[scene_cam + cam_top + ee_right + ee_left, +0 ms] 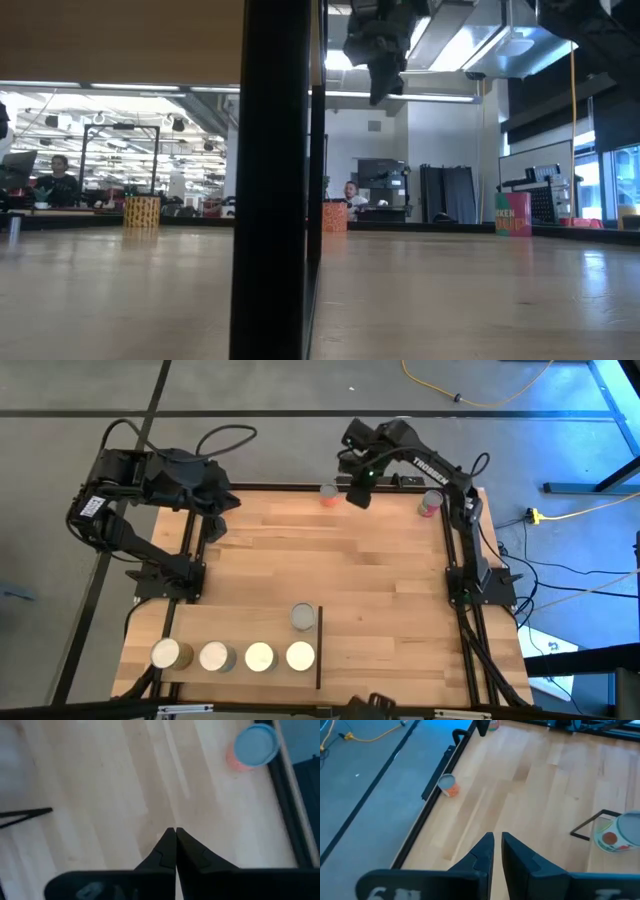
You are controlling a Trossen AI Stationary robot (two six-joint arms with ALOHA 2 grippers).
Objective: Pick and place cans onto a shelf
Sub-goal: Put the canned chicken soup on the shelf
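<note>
Several cans (259, 657) with pale tops stand upright in a row on the shelf (240, 632), a light-wood panel at the table's near left. One more can (303, 617) stands behind them, beside the shelf's black bar (318, 648). An orange can (329, 493) and a pink can (431, 505) stand at the table's far edge. My right gripper (357, 498) hangs shut high over the far edge, just right of the orange can (255, 747), holding nothing. My left gripper (214, 526) waits shut over the far left corner, its fingers (487, 851) empty.
A black rail (440, 775) runs along the table's far edge behind the cans. In the low view the shelf's bar (270, 180) stands close in front, and another can (142, 212) shows at the far left. Bare wood lies across the middle (380, 580).
</note>
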